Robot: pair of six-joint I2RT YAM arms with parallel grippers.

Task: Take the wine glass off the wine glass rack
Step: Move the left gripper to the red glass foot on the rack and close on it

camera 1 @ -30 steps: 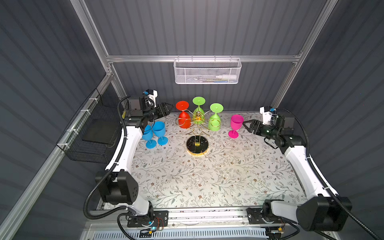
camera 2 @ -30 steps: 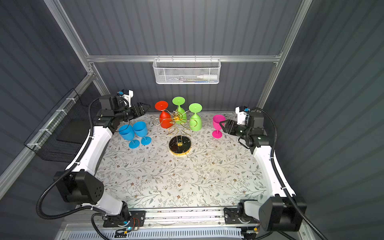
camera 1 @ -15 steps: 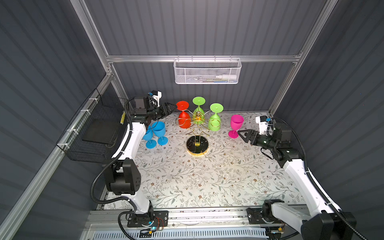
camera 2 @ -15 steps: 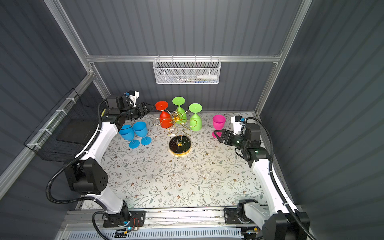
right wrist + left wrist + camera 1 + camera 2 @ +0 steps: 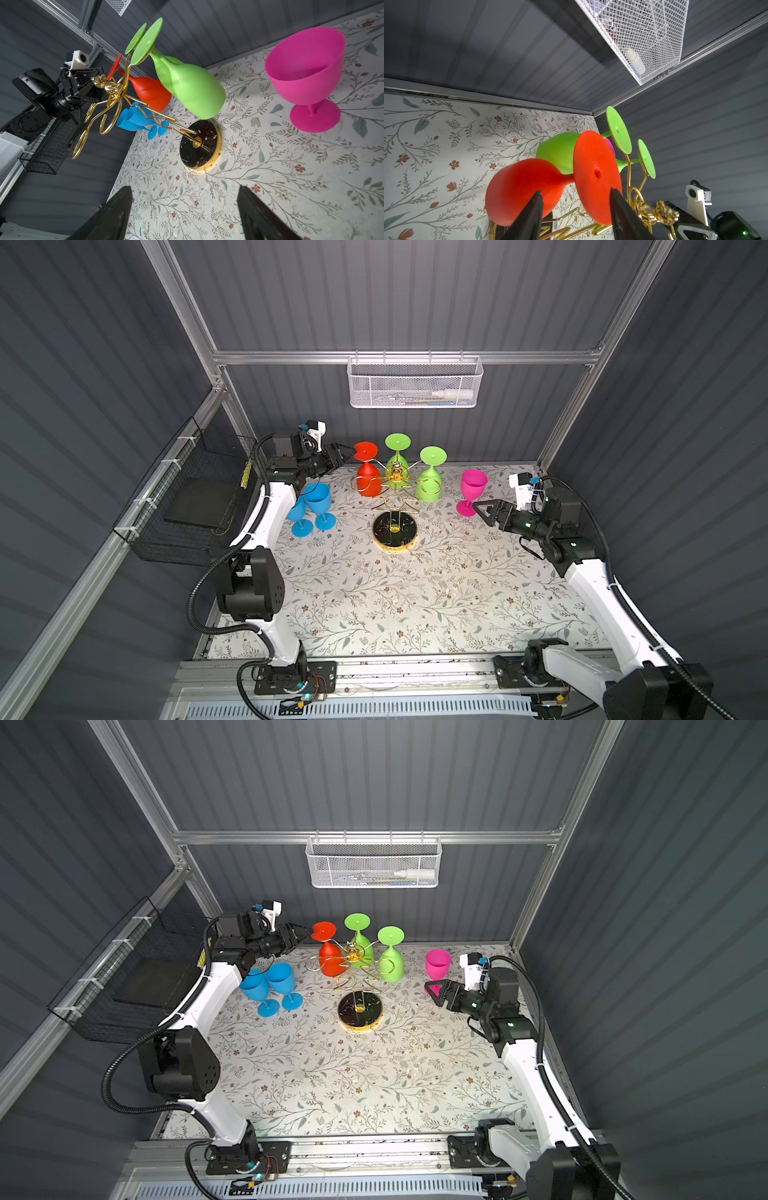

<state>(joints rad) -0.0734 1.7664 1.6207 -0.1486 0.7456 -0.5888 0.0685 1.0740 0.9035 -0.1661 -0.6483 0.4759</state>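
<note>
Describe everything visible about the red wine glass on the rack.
The red wine glass looks matte, opaque plastic: rounded bowl, short stem, flat round foot. It hangs upside down, foot uppermost, from an arm of the gold wine glass rack, on its left in both top views, beside a green glass. The left gripper, jaws open, straddles its foot; contact is unclear.
</note>
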